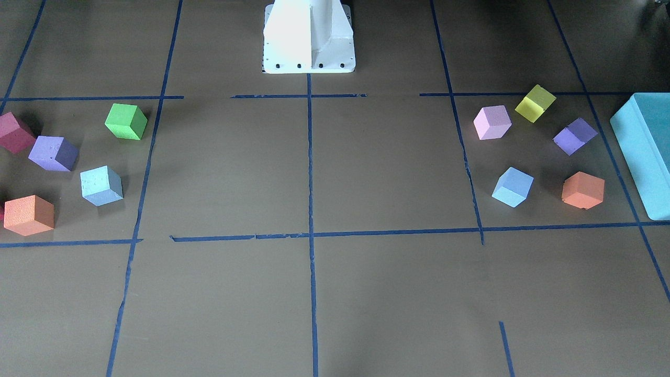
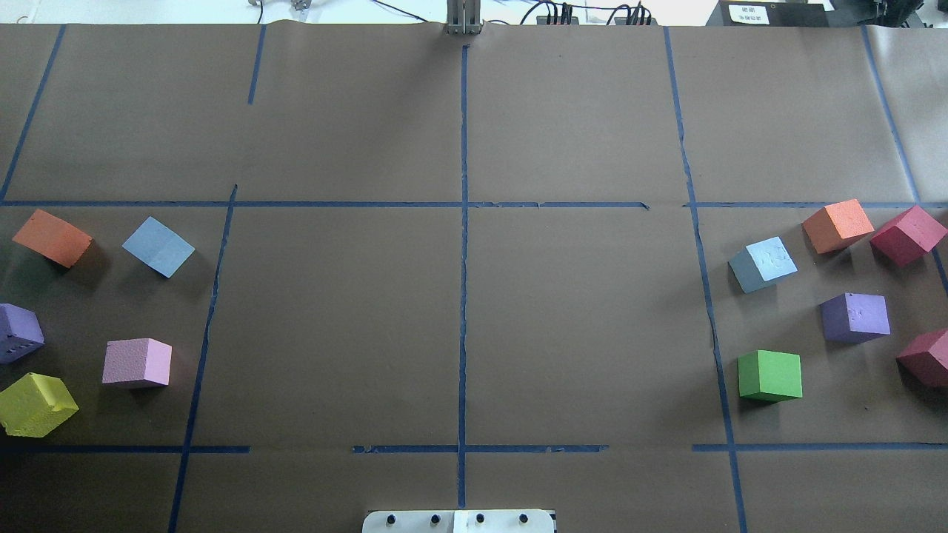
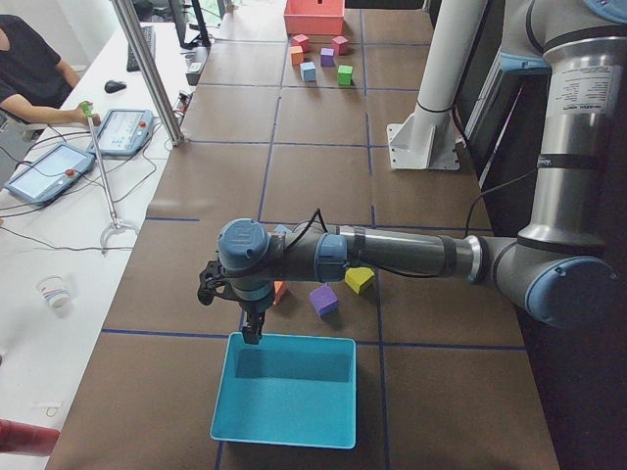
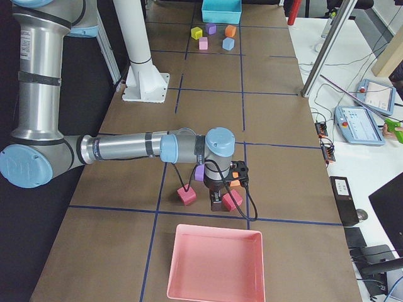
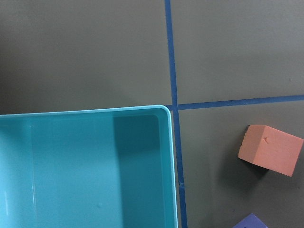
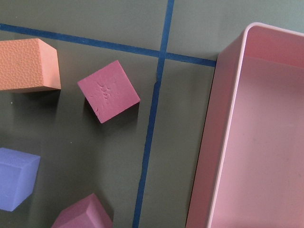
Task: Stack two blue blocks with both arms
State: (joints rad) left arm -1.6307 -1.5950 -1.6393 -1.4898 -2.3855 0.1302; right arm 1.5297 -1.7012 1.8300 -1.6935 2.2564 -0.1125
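Observation:
One pale blue block [image 2: 158,246] lies on the robot's left side of the table; it also shows in the front view [image 1: 512,187]. The other blue block [image 2: 763,264] lies on the robot's right side, also in the front view [image 1: 101,185]. Both lie apart on the brown paper. My left gripper [image 3: 252,331] shows only in the exterior left view, pointing down over the far edge of the teal box [image 3: 284,397]. My right gripper [image 4: 216,202] shows only in the exterior right view, well above the cubes near the pink tray [image 4: 214,264]. I cannot tell whether either is open or shut.
Orange [image 2: 52,237], purple [image 2: 18,333], pink [image 2: 137,363] and yellow [image 2: 35,403] cubes surround the left blue block. Orange [image 2: 837,225], maroon [image 2: 907,235], purple [image 2: 855,317] and green [image 2: 770,375] cubes surround the right one. The white pedestal [image 1: 309,36] stands at the middle.

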